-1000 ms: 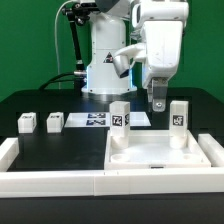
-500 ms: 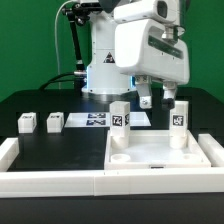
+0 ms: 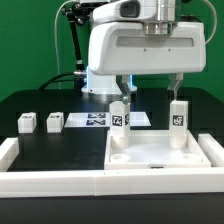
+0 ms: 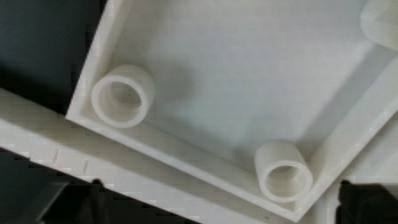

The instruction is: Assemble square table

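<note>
White plastic square table top [image 3: 160, 152] with a raised rim lies flat on the black bench [image 3: 60, 140], toward the exterior view's right, just inside the low white border rail [image 3: 50, 180]. One short white tagged block leg [image 3: 119, 117] stands upright at its far corner on the exterior view's left, and a second upright leg [image 3: 179, 114] at the far corner on the right. Two loose legs [image 3: 27, 122] [image 3: 54, 122] sit on the bench, near the flat marker board [image 3: 95, 120]. In the wrist view the top holds two round open sockets [image 4: 121, 97] [image 4: 285, 172] against its rim. The arm's white wrist housing hangs over the top, facing down. Tool [image 3: 150, 92] is above the gap between the standing legs; its jaws are wide open.
</note>
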Controlling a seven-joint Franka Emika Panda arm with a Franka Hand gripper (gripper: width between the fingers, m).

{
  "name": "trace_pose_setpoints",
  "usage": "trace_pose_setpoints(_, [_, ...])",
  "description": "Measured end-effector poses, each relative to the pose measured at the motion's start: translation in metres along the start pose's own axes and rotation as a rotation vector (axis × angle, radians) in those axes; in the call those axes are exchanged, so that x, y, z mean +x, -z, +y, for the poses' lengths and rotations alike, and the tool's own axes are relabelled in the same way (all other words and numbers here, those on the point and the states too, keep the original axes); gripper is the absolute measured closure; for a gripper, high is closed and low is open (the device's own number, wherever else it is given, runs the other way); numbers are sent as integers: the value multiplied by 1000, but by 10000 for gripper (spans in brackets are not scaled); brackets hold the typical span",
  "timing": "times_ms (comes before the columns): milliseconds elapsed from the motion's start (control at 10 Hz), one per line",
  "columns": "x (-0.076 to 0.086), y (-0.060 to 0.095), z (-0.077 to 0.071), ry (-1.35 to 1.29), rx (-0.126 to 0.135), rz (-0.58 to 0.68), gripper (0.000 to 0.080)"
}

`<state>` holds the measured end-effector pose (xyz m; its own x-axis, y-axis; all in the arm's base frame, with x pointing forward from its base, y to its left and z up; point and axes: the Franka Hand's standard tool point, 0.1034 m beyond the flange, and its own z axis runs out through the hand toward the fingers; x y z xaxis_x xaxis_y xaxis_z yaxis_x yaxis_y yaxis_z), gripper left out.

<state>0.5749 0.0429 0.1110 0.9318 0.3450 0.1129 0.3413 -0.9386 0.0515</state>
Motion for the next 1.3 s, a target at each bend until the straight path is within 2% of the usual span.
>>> trace_pose_setpoints(500, [1,0,-6,-317,37,1,150])
trace_pose_setpoints(600, [-9,2,7,-307,55,-8,150])
trace_pose_setpoints(900, [-59,3,45,-286,53,-37,150])
trace_pose_setpoints(1000, [-77,4,66,-272,52,-44,150])
trace_pose_setpoints(1100, [-88,7,90,-282,41,-44,150])
trace_pose_setpoints(1200, [-98,3,104,-276,39,-51,150])
trace_pose_setpoints(1300, [-114,-4,124,-278,40,-66,150])
